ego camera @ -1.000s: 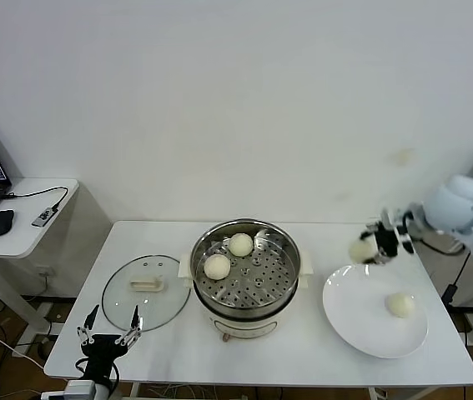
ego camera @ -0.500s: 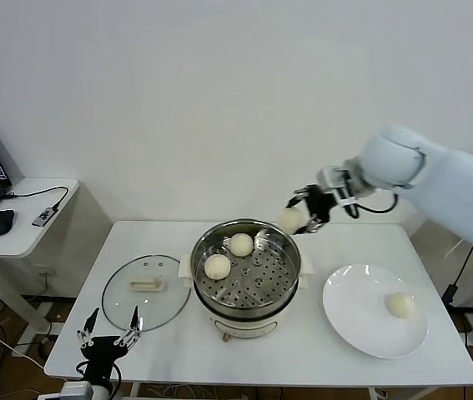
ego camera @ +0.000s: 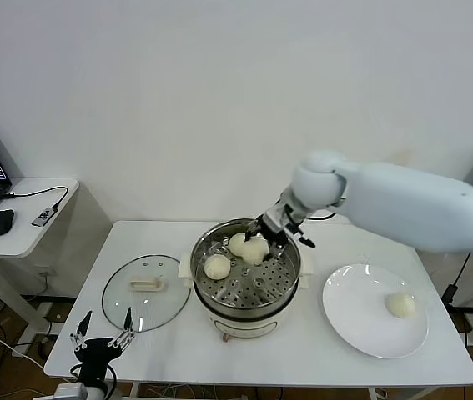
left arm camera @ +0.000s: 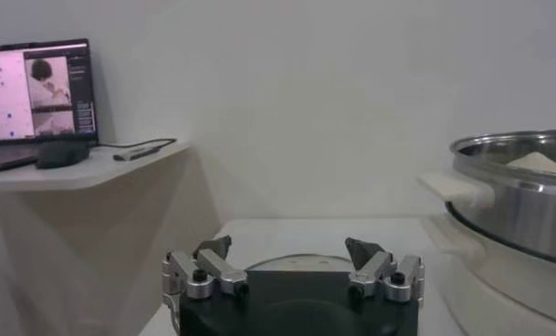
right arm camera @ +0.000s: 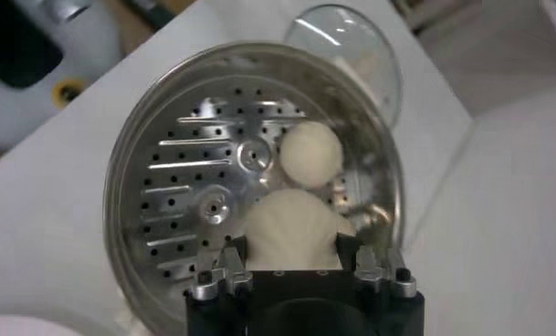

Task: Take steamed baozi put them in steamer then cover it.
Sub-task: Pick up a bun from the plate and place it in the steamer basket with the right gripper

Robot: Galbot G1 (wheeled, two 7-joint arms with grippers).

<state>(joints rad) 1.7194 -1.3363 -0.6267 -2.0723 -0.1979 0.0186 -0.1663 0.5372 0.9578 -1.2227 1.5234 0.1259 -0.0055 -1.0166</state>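
Observation:
The steel steamer [ego camera: 282, 287] stands mid-table with two loose steamed baozi [ego camera: 217, 267] on its perforated tray [right arm camera: 186, 196]. My right gripper [ego camera: 263, 240] reaches in from the far side and is shut on a third baozi [right arm camera: 296, 228], held low over the tray beside a loose one [right arm camera: 311, 153]. One more baozi [ego camera: 400, 304] lies on the white plate [ego camera: 361, 321]. The glass cover [ego camera: 144, 292] lies flat on the table to the steamer's left. My left gripper [ego camera: 100, 340] hangs open and empty off the table's front left corner, near the cover's edge [left arm camera: 296, 262].
A side table [ego camera: 27, 225] with a laptop, a mouse and a cable stands to the left. The steamer's wall [left arm camera: 524, 205] rises to one side of my left gripper [left arm camera: 288, 251]. A wall runs close behind the table.
My right arm has swung left from above the plate, carrying a baozi over the steamer's far rim and down into it. The left arm has barely moved.

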